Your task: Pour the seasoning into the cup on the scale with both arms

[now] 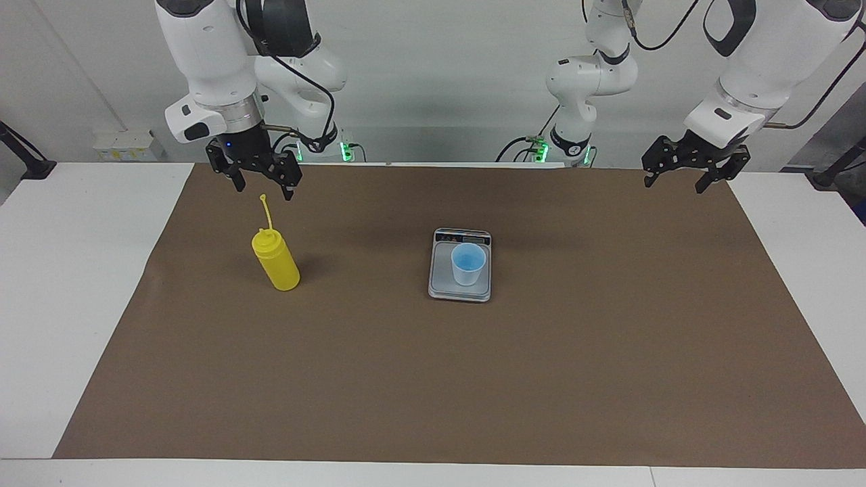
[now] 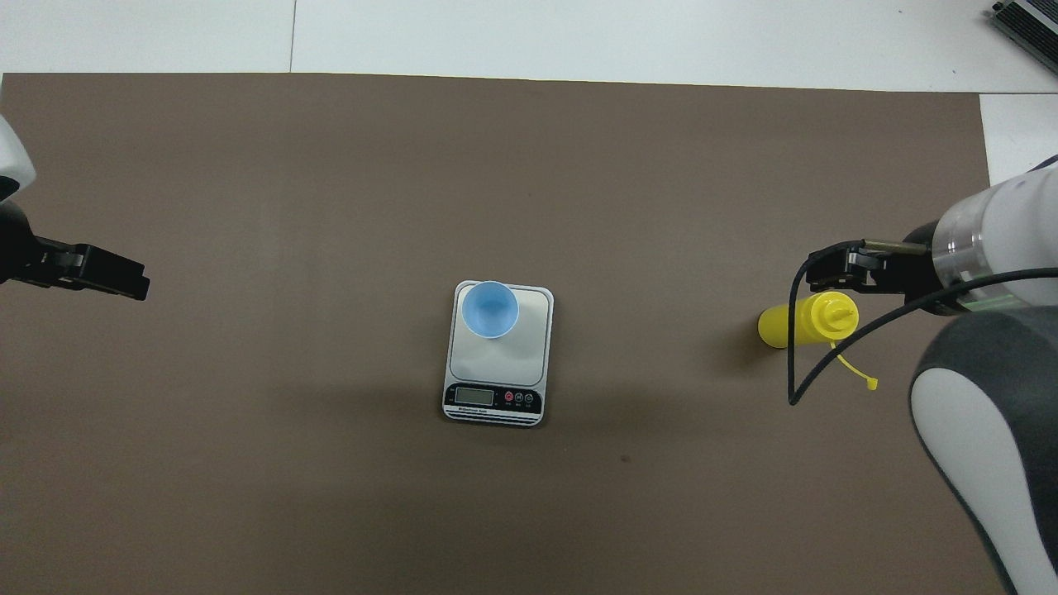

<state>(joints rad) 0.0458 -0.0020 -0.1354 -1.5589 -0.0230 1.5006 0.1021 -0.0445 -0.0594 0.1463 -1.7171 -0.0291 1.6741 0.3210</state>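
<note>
The yellow seasoning bottle [image 1: 276,262] stands upright on the brown mat toward the right arm's end, its thin tethered tip sticking up; it also shows in the overhead view [image 2: 814,321]. My right gripper [image 1: 263,189] is open and empty, hanging just above the bottle's tip without touching it; the overhead view shows it over the bottle's edge [image 2: 836,271]. The light blue cup [image 1: 468,264] [image 2: 489,309] stands upright on the silver-grey scale [image 1: 459,289] [image 2: 506,357] at mid-table. My left gripper [image 1: 676,184] [image 2: 111,279] is open and empty, raised over the mat's edge at the left arm's end.
A brown mat [image 1: 433,379] covers most of the white table [image 1: 67,270]. The scale's display strip faces the robots. A white socket strip [image 1: 122,145] sits at the table's edge near the right arm. A grey device corner [image 2: 1025,25] shows at the table's corner farthest from the robots.
</note>
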